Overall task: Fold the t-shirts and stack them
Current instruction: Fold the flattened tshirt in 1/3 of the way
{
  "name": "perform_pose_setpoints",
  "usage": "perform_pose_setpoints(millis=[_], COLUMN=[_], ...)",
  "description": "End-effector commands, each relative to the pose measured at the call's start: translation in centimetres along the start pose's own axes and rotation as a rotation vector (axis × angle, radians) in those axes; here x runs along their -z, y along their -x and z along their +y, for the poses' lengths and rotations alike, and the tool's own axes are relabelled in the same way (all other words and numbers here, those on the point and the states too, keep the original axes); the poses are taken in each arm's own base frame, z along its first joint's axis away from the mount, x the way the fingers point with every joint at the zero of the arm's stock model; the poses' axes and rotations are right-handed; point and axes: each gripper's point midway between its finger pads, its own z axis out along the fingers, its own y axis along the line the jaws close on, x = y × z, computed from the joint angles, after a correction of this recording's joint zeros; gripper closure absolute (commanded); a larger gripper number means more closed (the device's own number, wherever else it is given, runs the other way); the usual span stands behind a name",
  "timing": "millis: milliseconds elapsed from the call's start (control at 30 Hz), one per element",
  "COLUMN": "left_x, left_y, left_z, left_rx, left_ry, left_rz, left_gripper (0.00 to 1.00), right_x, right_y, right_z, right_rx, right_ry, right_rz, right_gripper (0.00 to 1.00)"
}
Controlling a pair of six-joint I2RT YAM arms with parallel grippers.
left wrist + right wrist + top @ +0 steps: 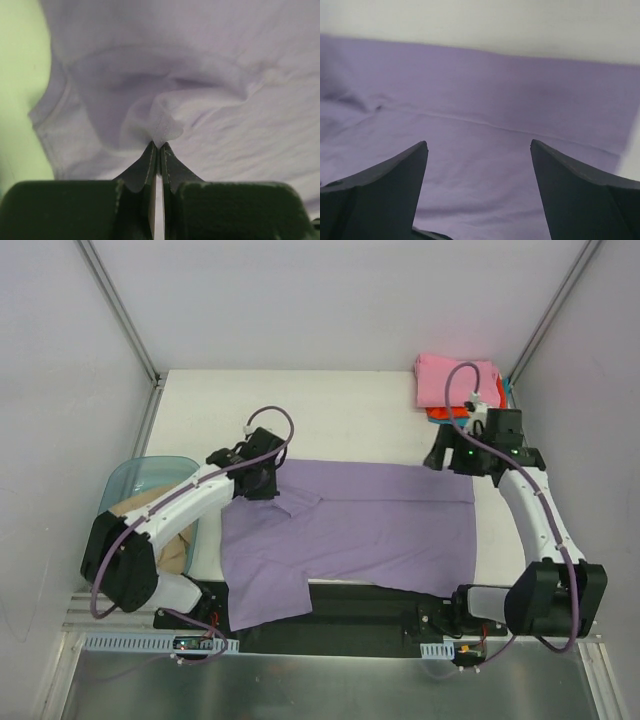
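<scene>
Looked like fold setup: had lavender t-shirt (360, 525) clamped by the collar in left gripper (160, 146) at 9 o'clock, right gripper (479, 150) gaping open at 3 o'clock. Probably needed a hem grab next.

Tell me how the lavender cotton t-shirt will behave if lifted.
Probably floppy: the lavender cotton t-shirt bunches into a soft peak at the shut left gripper. Lifted, it would likely drape and drag, since most of it lies flat.

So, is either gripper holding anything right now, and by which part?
Left gripper pinches the lavender cotton t-shirt at a fabric fold beside its collar; right gripper is open, holding nothing.
</scene>
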Motion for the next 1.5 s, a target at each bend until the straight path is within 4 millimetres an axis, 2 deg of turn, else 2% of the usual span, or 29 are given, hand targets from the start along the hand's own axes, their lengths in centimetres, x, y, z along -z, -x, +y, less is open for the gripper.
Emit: perform_pose_setpoints(millis=[0,33,67,100,133,167,233,267,300,367,400,433,467,500,567,600,633,700,767,800,967,1033,1100,1167,1233,1300,1333,1400,1467], left_x=[-2.9,-3.0,-3.6,-5.0,-5.2,-5.7,-6.9,-7.3,-7.7,-8.6,-8.8,-9.0,-9.2,-9.3,-9.5,-9.5,-9.6,-9.7,-9.8,-9.7,-9.8,-9.8,-9.7,-9.7,-9.5,-9.3,-9.3,-8.9,-8.7], left_y=[5.6,6.9,7.2,7.3,8.2,8.3,8.2,8.0,7.6,7.1,6.9,5.9,6.2,6.0,5.5,5.5,5.2,5.2,4.9,5.0,4.6,4.5,4.6,4.6,4.7,4.8,4.9,5.1,5.3], left_z=[-0.8,-1.3,-1.6,-1.5,-1.5,-1.3,-1.2,-1.2,-1.3,-0.7,-0.6,-0.9,-0.8,-0.8,-0.8,-0.8,-0.6,-0.4,-0.2,-0.1,0.1,0.2,0.3,0.4,0.5,0.6,0.6,0.6,0.7], left_rx=[-0.009,-0.006,-0.004,-0.001,-0.003,-0.002,0.017,0.025,0.033,0.071,0.085,0.101,0.119,0.122,0.140,0.143,0.147,0.162,0.174,0.181,0.187,0.192,0.196,0.198,0.198,0.198,0.195,0.191,0.190], left_ry=[0.020,-0.007,-0.024,-0.011,-0.015,-0.013,-0.035,-0.042,-0.063,-0.092,-0.111,-0.155,-0.176,-0.193,-0.223,-0.233,-0.230,-0.234,-0.242,-0.246,-0.252,-0.250,-0.250,-0.249,-0.243,-0.246,-0.243,-0.248,-0.243], left_rz=[-0.051,-0.054,-0.032,-0.010,-0.018,-0.008,0.033,0.044,0.067,0.093,0.108,0.142,0.135,0.137,0.148,0.151,0.157,0.159,0.167,0.166,0.175,0.176,0.173,0.169,0.160,0.153,0.150,0.138,0.125], left_gripper=[1.00,1.00,1.00,1.00,1.00,1.00,1.00,1.00,1.00,1.00,1.00,1.00,1.00,1.00,1.00,1.00,1.00,1.00,1.00,1.00,1.00,1.00,1.00,1.00,1.00,1.00,1.00,1.00,1.00], right_x=[0.7,0.2,0.3,-0.6,-1.0,-0.9,-2.6,-2.4,-3.8,-3.9,-5.4,-5.8,-6.0,-7.5,-8.1,-9.2,-9.5,-11.2,-12.0,-13.0,-14.9,-15.6,-16.3,-16.4,-16.6,-16.5,-16.3,-15.6,-14.9], right_y=[-1.1,-1.9,-3.4,-4.4,-5.3,-6.5,-8.6,-10.0,-10.9,-13.1,-14.0,-14.0,-14.4,-14.8,-14.5,-14.9,-14.3,-15.1,-15.4,-15.8,-16.6,-17.1,-17.5,-17.9,-17.4,-17.0,-17.0,-16.2,-16.0], right_z=[12.6,14.1,17.2,18.3,19.7,22.8,25.0,27.7,28.8,31.9,32.5,33.4,34.8,34.8,36.1,36.2,36.8,37.0,37.6,37.2,36.5,36.4,36.2,36.0,35.3,35.2,35.1,35.4,35.3], right_rx=[0.163,0.197,0.279,0.308,0.327,0.391,0.427,0.477,0.500,0.582,0.604,0.623,0.641,0.653,0.662,0.666,0.665,0.671,0.681,0.685,0.699,0.705,0.709,0.724,0.739,0.747,0.755,0.754,0.755], right_ry=[0.464,0.486,0.546,0.544,0.572,0.651,0.668,0.722,0.710,0.757,0.734,0.735,0.748,0.715,0.715,0.694,0.691,0.659,0.642,0.610,0.545,0.531,0.514,0.495,0.435,0.412,0.409,0.413,0.419], right_rz=[-0.010,0.013,0.030,0.046,0.057,0.045,0.082,0.072,0.087,0.083,0.080,0.058,0.024,0.016,-0.017,-0.010,-0.026,-0.013,-0.017,-0.011,0.010,0.035,0.047,0.052,0.036,0.028,0.036,0.019,0.018], right_gripper=[0.13,0.14,0.14,0.15,0.16,0.18,0.23,0.24,0.25,0.30,0.30,0.31,0.31,0.32,0.34,0.37,0.41,0.44,0.46,0.46,0.49,0.57,0.60,0.64,0.73,0.88,0.93,0.99,0.99])
